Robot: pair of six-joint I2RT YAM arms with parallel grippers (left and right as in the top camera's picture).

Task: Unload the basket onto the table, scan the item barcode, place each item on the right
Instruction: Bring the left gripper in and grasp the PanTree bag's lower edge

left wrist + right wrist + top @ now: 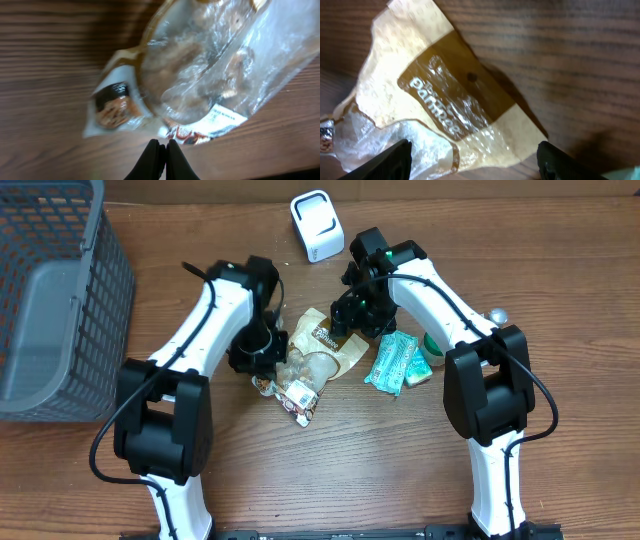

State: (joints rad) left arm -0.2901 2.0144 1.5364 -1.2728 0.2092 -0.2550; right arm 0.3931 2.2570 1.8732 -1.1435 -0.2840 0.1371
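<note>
We see left fingers (151, 159) pressed together, empty, over a tan bag's clear window. Right fingers (395, 159) are spread wide above the tan bag (445, 100) on the bench (580, 60).

A brown wooden bench (580, 260) carries everything. At its 9 o'clock edge stands a grey mesh basket (100, 300). At 12 o'clock a white scanner (317, 225) stands upright. Near the centre a tan bag (325, 340) with a clear window lies flat on the wood. Its own printed bottom end is at 7 o'clock. At the bag's 3 o'clock lie teal packets (392, 362), just beside a round green-and-white thing (433, 352), partly hidden.
</note>
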